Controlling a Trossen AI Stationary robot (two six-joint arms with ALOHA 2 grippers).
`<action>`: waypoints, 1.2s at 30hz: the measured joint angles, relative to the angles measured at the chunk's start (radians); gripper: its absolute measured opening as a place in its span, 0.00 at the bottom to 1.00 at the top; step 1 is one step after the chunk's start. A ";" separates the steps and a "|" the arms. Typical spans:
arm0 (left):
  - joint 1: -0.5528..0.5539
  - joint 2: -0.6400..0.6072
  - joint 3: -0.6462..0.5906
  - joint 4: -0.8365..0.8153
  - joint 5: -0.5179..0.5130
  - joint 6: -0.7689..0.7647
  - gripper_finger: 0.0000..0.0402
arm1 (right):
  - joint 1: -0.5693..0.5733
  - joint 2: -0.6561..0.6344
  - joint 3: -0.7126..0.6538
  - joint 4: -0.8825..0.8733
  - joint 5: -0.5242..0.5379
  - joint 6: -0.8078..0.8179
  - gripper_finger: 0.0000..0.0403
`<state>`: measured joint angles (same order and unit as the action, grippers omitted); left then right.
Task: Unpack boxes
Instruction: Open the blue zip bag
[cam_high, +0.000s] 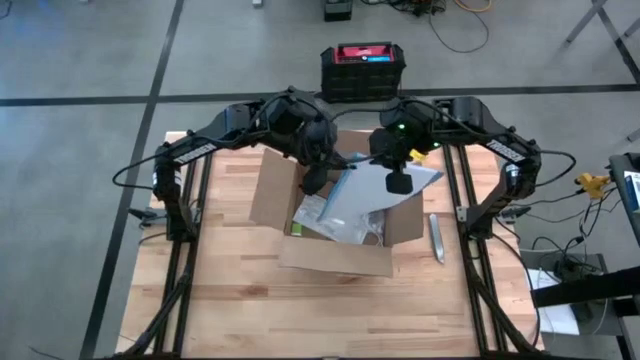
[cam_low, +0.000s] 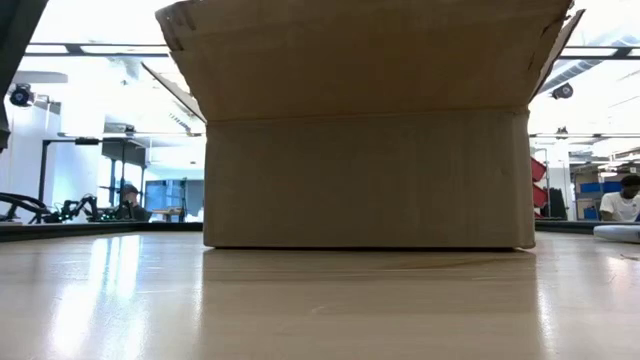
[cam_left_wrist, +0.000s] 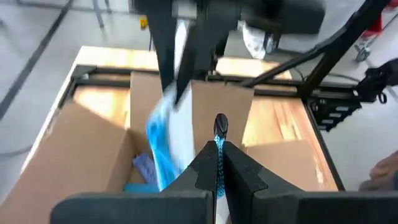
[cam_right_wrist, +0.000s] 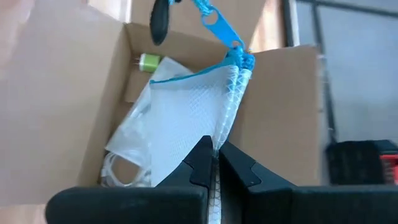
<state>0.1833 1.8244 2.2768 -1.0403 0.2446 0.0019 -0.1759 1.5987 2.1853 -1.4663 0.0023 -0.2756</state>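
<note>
The cardboard box (cam_high: 335, 215) sits open at the table's (cam_high: 230, 300) centre, flaps splayed, and rising out of it is the clear blue-edged bag (cam_right_wrist: 186, 112). The right gripper (cam_right_wrist: 213, 163), above the box's two o'clock corner, is pinched shut on the bag's mesh edge. The left gripper (cam_left_wrist: 219, 163), over the box's twelve o'clock flap, is clamped on the blue zipper pull (cam_left_wrist: 219, 134). To do this well, I'd judge both arms should rise together, keeping the bag taut so it clears the box walls without dragging it. More items lie inside, and a black crate (cam_high: 362, 70) waits beyond at twelve o'clock.
</note>
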 joint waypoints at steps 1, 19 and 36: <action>-0.002 0.000 0.000 -0.014 0.000 -0.004 0.00 | -0.001 -0.007 0.000 0.009 0.006 -0.002 0.00; -0.021 -0.002 -0.295 0.028 0.000 -0.006 0.00 | -0.001 -0.093 0.000 0.047 -0.079 -0.023 0.00; -0.020 -0.134 -0.693 -0.029 -0.001 -0.101 0.00 | -0.001 -0.238 -0.003 0.103 -0.065 0.011 0.00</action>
<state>0.1635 1.6900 1.5838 -1.0691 0.2432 -0.0993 -0.1772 1.3603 2.1826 -1.3631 -0.0630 -0.2644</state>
